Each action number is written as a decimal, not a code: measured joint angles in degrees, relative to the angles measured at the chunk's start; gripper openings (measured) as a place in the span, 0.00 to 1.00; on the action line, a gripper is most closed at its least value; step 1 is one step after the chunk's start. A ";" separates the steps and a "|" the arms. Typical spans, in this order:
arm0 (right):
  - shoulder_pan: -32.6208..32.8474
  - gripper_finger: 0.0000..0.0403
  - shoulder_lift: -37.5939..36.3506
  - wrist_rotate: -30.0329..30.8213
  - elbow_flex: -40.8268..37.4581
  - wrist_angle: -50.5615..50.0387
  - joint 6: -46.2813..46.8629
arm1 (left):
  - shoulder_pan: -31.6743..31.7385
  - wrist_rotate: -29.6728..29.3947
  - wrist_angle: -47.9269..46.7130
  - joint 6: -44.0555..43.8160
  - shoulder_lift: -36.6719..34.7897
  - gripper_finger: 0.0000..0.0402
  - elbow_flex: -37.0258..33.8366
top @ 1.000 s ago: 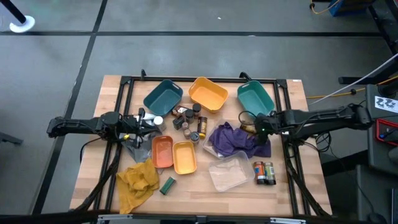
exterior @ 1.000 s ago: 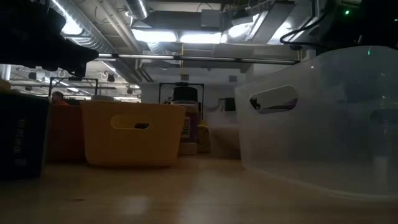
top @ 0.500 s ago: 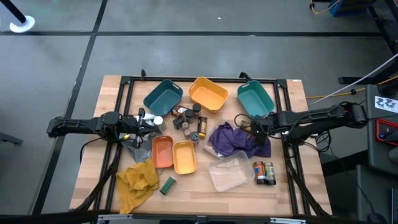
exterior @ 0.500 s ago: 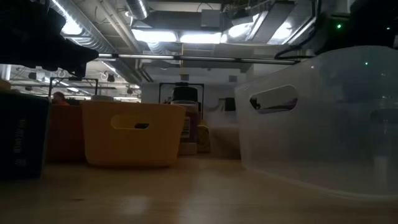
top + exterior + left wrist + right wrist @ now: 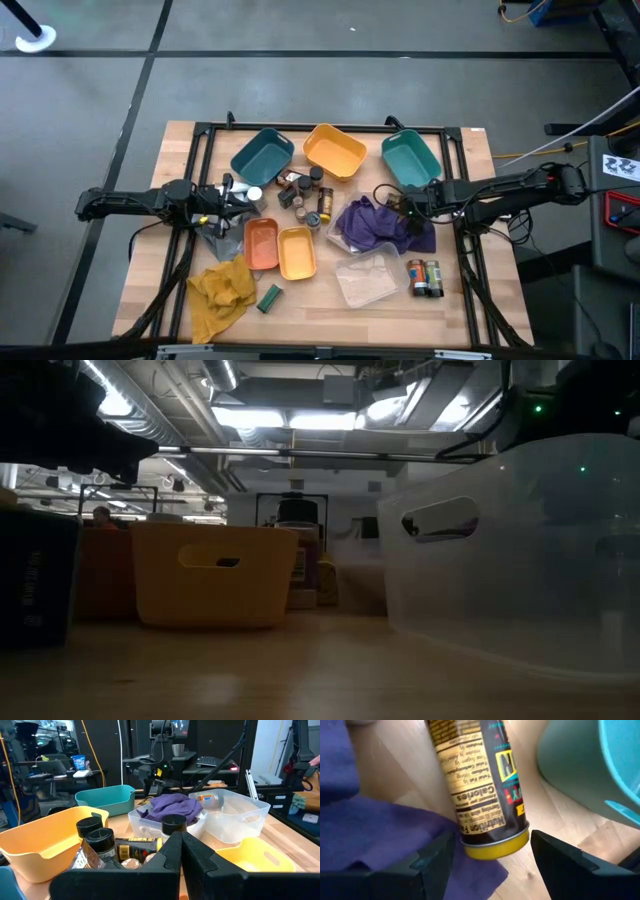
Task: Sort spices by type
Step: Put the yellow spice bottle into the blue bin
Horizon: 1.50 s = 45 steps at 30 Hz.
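- Right gripper (image 5: 490,851) is reaching in low over the table between the purple cloth (image 5: 375,225) and the right-hand teal tray (image 5: 410,158), fingers spread wide on either side of a yellow-lidded spice jar (image 5: 482,780) and not yet pressing on it
- That jar is lying on its side on the bare wood, lid end pointing toward the wrist, its one flank just beside the cloth's edge and the teal tray's wall near its other
- Left gripper (image 5: 180,852) is waiting over by the cluster of black-lidded jars (image 5: 100,842), fingers pressed together with nothing between them
- More spices are sitting in a huddle near the orange tray (image 5: 335,150), and two jars (image 5: 423,277) are lying apart near the table's right edge
- A round jar lying down is likely to roll or squirt out if the fingers are closing off-centre
- One finger looks to be resting on the cloth, so a fold may be getting pinched along with the jar
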 joint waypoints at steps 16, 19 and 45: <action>0.00 0.59 -0.07 -1.89 -4.30 8.05 0.42 | 0.00 -0.01 0.00 0.00 0.00 0.00 0.00; 0.00 0.62 -0.07 -1.93 -4.35 8.39 0.44 | 0.00 -0.01 0.00 0.00 0.01 0.00 0.00; 0.00 0.58 -0.09 -7.94 1.79 4.98 -1.26 | 0.00 -0.01 0.00 0.02 0.02 0.00 0.00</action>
